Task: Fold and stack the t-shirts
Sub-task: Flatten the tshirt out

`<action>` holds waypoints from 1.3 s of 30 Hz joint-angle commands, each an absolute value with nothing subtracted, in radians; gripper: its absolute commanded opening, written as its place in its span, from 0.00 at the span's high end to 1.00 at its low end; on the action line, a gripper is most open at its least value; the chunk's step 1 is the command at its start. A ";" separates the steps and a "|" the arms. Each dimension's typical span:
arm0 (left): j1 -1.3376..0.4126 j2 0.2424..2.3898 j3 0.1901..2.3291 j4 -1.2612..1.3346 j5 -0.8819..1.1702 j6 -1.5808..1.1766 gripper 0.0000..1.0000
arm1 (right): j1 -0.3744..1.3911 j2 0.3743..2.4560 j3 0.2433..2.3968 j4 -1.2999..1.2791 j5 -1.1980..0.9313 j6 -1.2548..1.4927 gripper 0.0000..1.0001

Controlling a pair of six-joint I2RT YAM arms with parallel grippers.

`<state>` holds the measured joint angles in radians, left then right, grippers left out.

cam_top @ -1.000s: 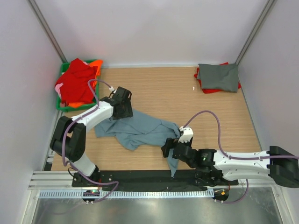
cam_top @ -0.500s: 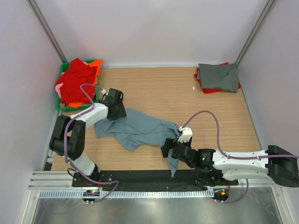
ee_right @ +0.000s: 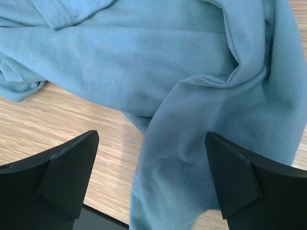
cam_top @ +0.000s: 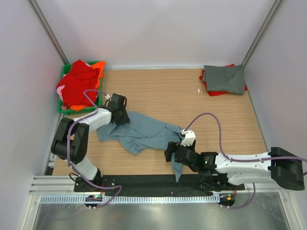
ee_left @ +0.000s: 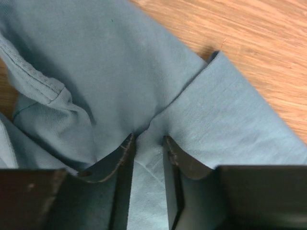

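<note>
At the far left corner of the desk [cam_top: 168, 91] we see a green crate [cam_top: 67, 111]. It is heaped with red and orange t-shirts [cam_top: 76, 84], which are loose and unfolded. The pile rises above the rim and hides most of it, and orange cloth shows at the far right corner and along the near edge of the heap.

Just right of the crate, the left arm [cam_top: 91, 122] reaches in low over the desk. In its wrist view the left jaws are nearly together, still closing on a raised fold of the blue-grey t-shirt [cam_top: 144, 132]. The cloth lies between them, not yet pinched, and a stitched hem lies off to the left.

This shirt lies crumpled on the bare wood in the near middle of the desk, well apart from the crate. It stretches from the left jaws at its far left corner across to the right jaws. A narrow tail of it hangs over the near edge onto the black rail [cam_top: 144, 184].

The right arm [cam_top: 240, 165] lies along the near edge, its wrist at the shirt's right end. The right jaws stand wide apart above the cloth, which lies rumpled on the desk beneath them; they grip nothing.

In the far right corner a dark grey t-shirt [cam_top: 224, 78] lies folded on top of a red t-shirt [cam_top: 217, 93], whose edges show beneath it.
</note>
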<state>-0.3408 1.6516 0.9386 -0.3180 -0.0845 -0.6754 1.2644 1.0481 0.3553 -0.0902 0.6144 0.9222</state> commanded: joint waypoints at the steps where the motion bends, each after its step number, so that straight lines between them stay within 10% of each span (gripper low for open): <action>1: -0.342 1.614 0.920 -0.282 -0.072 -0.683 0.70 | 1.270 1.048 0.391 -0.057 0.649 0.930 0.00; 10: -0.342 1.493 0.994 -0.422 -0.123 -0.657 1.00 | 1.270 1.046 0.387 -0.052 0.652 0.930 0.00; 21: -0.342 1.306 1.170 -0.661 -0.181 -0.565 1.00 | 1.270 0.944 0.385 -0.112 0.701 0.945 0.00; 29: -0.341 1.255 1.209 -0.742 -0.198 -0.419 1.00 | 1.269 0.833 0.903 -0.888 1.112 1.011 0.00; 39: -0.337 1.212 1.134 -0.744 -0.271 -0.388 1.00 | 1.347 1.172 0.861 -0.821 0.735 1.212 0.10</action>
<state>-0.3420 1.2510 1.1442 -0.7410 -0.2077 -0.4133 1.2881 1.1007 0.9363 -0.8181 0.8639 1.0969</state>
